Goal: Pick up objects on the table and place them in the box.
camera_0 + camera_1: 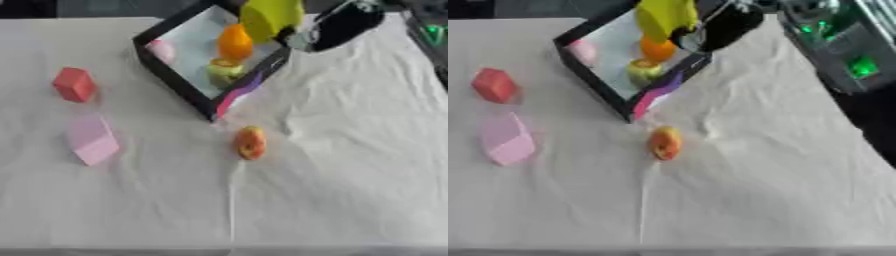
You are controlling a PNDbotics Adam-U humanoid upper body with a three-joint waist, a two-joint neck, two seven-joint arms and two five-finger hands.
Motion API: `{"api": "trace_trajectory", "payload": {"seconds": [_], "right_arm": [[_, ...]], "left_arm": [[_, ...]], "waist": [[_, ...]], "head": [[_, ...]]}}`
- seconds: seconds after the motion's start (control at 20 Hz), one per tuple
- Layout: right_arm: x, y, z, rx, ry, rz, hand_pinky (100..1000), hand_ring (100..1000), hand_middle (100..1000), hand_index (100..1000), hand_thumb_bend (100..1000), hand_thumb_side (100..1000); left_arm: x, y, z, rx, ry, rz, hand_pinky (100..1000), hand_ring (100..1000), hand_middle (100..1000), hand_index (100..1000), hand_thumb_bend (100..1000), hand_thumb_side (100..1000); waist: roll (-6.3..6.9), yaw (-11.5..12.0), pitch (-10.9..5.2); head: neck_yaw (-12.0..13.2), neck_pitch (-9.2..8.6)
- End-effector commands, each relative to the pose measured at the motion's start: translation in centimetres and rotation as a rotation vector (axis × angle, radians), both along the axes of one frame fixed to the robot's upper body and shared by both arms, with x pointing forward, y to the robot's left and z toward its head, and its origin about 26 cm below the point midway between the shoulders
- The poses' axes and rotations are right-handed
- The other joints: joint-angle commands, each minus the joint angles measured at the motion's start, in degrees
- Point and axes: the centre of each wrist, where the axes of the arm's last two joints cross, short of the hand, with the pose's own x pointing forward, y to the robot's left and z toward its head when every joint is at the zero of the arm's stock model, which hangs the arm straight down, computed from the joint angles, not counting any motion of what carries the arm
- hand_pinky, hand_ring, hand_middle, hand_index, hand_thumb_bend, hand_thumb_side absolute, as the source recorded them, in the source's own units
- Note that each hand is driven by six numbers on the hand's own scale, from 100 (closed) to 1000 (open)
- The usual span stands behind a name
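- Objects not yet packed lie nearest on the white cloth (350, 190): an orange-red fruit (251, 142) mid-table, just in front of the box's near corner, and a pale pink block (93, 140) and a red block (73, 84) well apart from it on the left.
- Farther back, the black-walled box (179, 82) sits askew and lies flat on the table, its pale floor in view; inside lie an orange piece (234, 42), a yellow-green piece (225, 68) and a pinkish one (161, 50).
- Beyond that, the right hand (726, 24) reaches from the upper right, holding a yellow object (664, 16) over the box's far edge, apparently about to drop it in; its fingers look closed round it.
- No left hand shows.
- No writing is legible anywhere.
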Motion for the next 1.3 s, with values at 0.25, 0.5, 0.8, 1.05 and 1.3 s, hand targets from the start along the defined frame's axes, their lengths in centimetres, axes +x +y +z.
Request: {"api": "trace_trajectory", "payload": {"seconds": [0.25, 0.5, 0.8, 1.05, 1.3], "right_arm": [[7.9, 3.9, -4.2, -0.099, 0.033, -0.108, 659, 574, 517, 635, 351, 100], [9.9, 3.9, -6.1, -0.15, 0.017, -0.135, 708, 688, 636, 750, 414, 100], [8.7, 2.8, -4.3, -0.082, -0.073, -0.142, 792, 804, 798, 884, 532, 104], [4.9, 0.8, -0.1, 0.048, -0.168, -0.101, 786, 791, 793, 882, 541, 101], [-1.7, -3.0, 2.4, 0.103, -0.194, -0.022, 772, 771, 767, 868, 526, 100]], "left_arm": [[0.0, -0.5, 1.5, 0.008, -0.039, -0.024, 758, 860, 800, 870, 351, 658], [0.0, -0.5, 1.5, 0.008, -0.04, -0.026, 758, 858, 798, 869, 352, 657], [-0.1, -0.3, 1.3, 0.008, -0.034, -0.014, 757, 857, 798, 869, 354, 657], [-0.2, 0.0, 1.2, 0.011, -0.032, -0.001, 756, 858, 798, 869, 356, 655], [-0.5, 0.6, 1.4, 0.023, -0.035, 0.02, 756, 858, 797, 869, 357, 653]], "waist": [[0.79, 1.0, -1.68], [0.77, 1.2, -1.64], [0.76, 0.5, -1.69], [0.66, -0.4, -1.81], [0.29, -1.3, -1.9]], "head": [[-1.2, -0.41], [-1.1, -0.47], [-0.4, -0.38], [0.3, -0.21], [1.2, -0.22]]}}
